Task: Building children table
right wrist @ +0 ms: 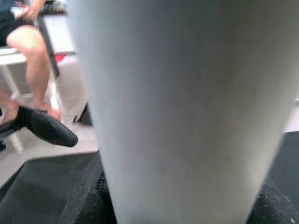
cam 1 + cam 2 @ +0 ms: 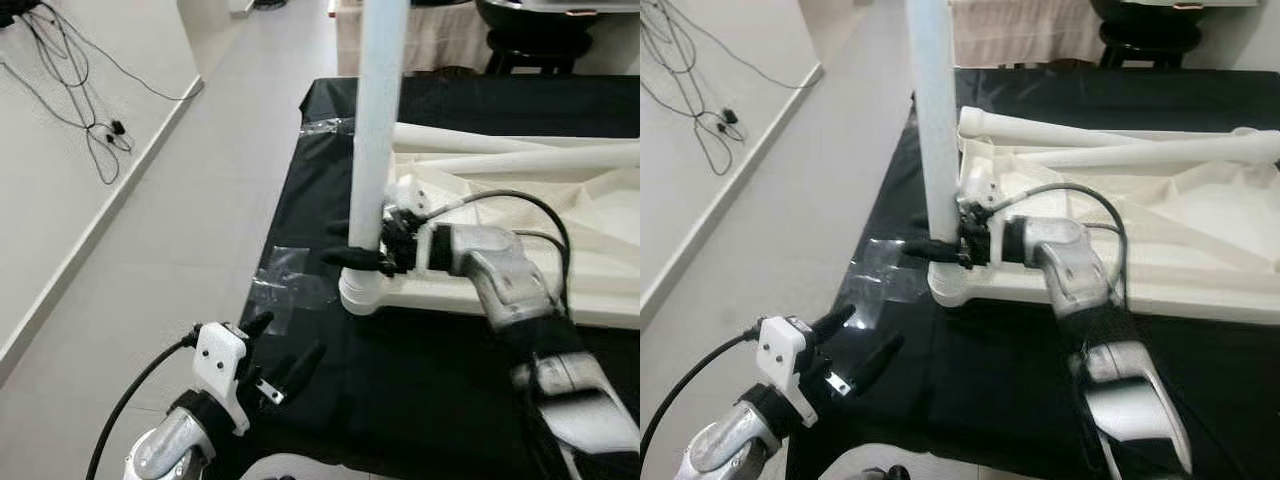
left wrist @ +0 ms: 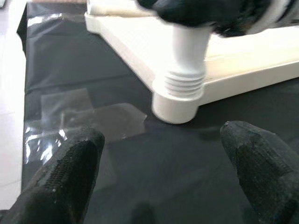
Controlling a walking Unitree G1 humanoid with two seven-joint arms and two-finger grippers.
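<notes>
Assembly of a child's table on a dark-covered surface: the white tabletop lies flat on the black sheet, its near-left corner socket holding an upright white leg whose screw thread shows just above the socket rim. The right gripper is clamped around that leg low down, its black fingers on either side of the tube just above the socket, with the silver arm reaching in from the near right. Two more white legs lie loose across the far part of the tabletop.

The left gripper hovers over the near-left edge of the surface, its fingers spread apart and holding nothing, pointing toward the socket. Patches of clear tape fix the black sheet down at its left edge, just left of the socket. Pale floor tiles run along the left, with black cables trailing by the wall at far left. In the right wrist view a seated person's bare legs appear beyond the leg.
</notes>
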